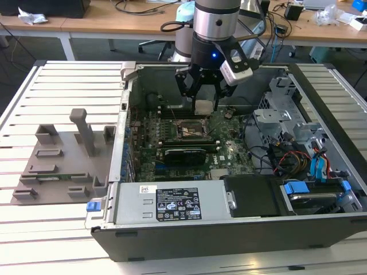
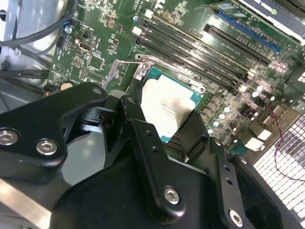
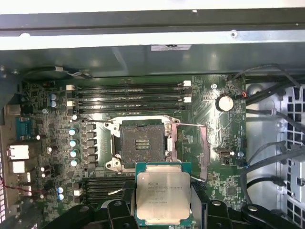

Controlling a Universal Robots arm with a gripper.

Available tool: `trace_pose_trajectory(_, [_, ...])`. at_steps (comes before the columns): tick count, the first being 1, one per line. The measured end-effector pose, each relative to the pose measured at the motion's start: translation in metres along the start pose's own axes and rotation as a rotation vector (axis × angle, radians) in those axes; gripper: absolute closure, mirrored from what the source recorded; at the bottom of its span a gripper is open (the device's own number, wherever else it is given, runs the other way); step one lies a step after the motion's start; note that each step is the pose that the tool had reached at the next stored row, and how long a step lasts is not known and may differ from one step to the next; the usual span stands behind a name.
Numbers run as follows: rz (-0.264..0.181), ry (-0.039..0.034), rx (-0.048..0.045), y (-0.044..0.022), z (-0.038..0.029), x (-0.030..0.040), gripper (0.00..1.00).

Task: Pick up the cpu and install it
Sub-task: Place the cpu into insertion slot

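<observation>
My gripper (image 1: 203, 105) hangs inside the open computer case (image 1: 241, 235), shut on the cpu (image 1: 203, 106), a thin square chip with a pale silver top. In the first wrist view the cpu (image 3: 163, 193) is level between the black fingers (image 3: 198, 196), held a little above the green motherboard (image 3: 224, 176) and just beside the dark open socket (image 3: 142, 143), whose metal frame (image 3: 193, 143) is flipped open. In the second wrist view the cpu (image 2: 167, 107) hides most of the socket under it. In the exterior view the socket (image 1: 192, 130) lies just in front of the gripper.
A grey fixture plate (image 1: 57, 169) with upright posts lies on the slatted table at the exterior view's left. Memory slots (image 3: 131, 98) run behind the socket. A silver power supply (image 1: 172, 201), a drive cage (image 1: 287, 112) and blue cables (image 1: 318, 166) fill the case's front and right.
</observation>
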State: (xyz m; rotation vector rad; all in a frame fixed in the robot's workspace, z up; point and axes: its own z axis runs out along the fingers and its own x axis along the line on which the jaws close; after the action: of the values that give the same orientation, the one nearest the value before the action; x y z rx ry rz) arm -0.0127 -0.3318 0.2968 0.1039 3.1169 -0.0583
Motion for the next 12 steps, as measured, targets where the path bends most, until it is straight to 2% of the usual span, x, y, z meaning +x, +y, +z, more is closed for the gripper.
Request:
trace_pose_trajectory(5, [0.058, 0.0021, 0.0023, 0.0, 0.0003, 0.0, 0.45])
trace_pose_trajectory(12, [0.102, 0.0037, 0.0041, 0.0, 0.0004, 0.0, 0.45])
